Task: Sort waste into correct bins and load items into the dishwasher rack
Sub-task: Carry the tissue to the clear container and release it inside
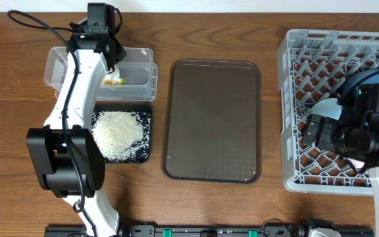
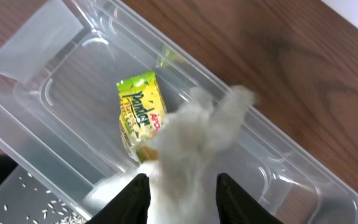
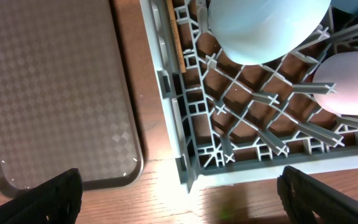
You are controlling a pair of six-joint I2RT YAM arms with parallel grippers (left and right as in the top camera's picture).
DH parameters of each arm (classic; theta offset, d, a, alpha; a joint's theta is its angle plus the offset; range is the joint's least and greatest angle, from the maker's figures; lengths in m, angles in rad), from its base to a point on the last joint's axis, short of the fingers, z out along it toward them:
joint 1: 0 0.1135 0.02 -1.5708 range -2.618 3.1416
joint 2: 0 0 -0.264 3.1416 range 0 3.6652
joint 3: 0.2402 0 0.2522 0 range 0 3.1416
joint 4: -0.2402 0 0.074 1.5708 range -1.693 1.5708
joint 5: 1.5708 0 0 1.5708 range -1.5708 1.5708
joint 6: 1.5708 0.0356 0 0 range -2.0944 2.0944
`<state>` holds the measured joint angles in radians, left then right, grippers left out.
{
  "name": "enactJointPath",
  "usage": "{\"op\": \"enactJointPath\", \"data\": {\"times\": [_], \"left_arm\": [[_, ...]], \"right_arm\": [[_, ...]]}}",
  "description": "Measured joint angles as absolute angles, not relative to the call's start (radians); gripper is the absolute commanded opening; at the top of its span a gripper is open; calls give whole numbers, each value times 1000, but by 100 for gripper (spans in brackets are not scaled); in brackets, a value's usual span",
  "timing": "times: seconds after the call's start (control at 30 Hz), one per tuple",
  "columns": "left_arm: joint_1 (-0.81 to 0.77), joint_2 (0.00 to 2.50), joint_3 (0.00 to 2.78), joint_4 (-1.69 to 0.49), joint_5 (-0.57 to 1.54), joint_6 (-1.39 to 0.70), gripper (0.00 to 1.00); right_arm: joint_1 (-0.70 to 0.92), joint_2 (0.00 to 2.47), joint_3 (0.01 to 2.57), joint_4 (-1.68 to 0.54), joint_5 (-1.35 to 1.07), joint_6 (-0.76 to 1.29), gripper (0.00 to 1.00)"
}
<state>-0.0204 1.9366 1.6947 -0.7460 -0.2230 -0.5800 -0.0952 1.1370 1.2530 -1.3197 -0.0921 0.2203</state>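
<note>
My left gripper (image 2: 186,198) hangs over the clear tub (image 2: 278,155) at the back left and is open, letting crumpled white paper (image 2: 194,137) fall. The yellow-green snack wrapper (image 2: 140,107) lies in the tub under it and also shows in the overhead view (image 1: 115,81). The rice (image 1: 118,133) is heaped in the black tray (image 1: 145,153). My right gripper (image 3: 185,199) is wide open and empty above the near left corner of the dishwasher rack (image 3: 253,169). In the rack are a light-blue bowl (image 3: 266,28), a pink cup (image 3: 350,84) and a chopstick (image 3: 174,37).
The brown serving tray (image 1: 212,118) lies bare between the bins and the rack (image 1: 295,79). It also shows in the right wrist view (image 3: 48,87). My right arm (image 1: 367,128) covers part of the rack. A few rice grains show in the left wrist view (image 2: 48,208).
</note>
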Motion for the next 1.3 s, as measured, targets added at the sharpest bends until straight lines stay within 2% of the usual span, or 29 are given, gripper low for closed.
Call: {"op": "enactJointPath", "data": {"times": [0.5,0.6,0.9,1.1,1.17,1.23,1.3], "left_arm": [[-20,1893,1691,-848,-212,-580,43],[-20,1794,1691,-935,-210,-581,47],[-20,1446,1692,-1379,-155,-580,48],[-20,1294,1605,-1457,-41,-575,48],[-21,1212,1538,-1462,-15,-571,51],[-20,1126,1480,-1489,4,-562,86],[-20,1046,1439,-1526,19,-567,87]], "right_arm": [[-95,1137,1253,-1319,-92,220,99],[-95,1137,1253,-1320,-92,220,99],[-95,1137,1253,-1319,-92,220,99],[-95,1137,1253,-1319,-92,220,99],[-95,1137,1253,-1319,-92,220,99],[-95,1137,1253,-1320,-92,220,99],[-95,1137,1252,-1320,-92,220,99]]}}
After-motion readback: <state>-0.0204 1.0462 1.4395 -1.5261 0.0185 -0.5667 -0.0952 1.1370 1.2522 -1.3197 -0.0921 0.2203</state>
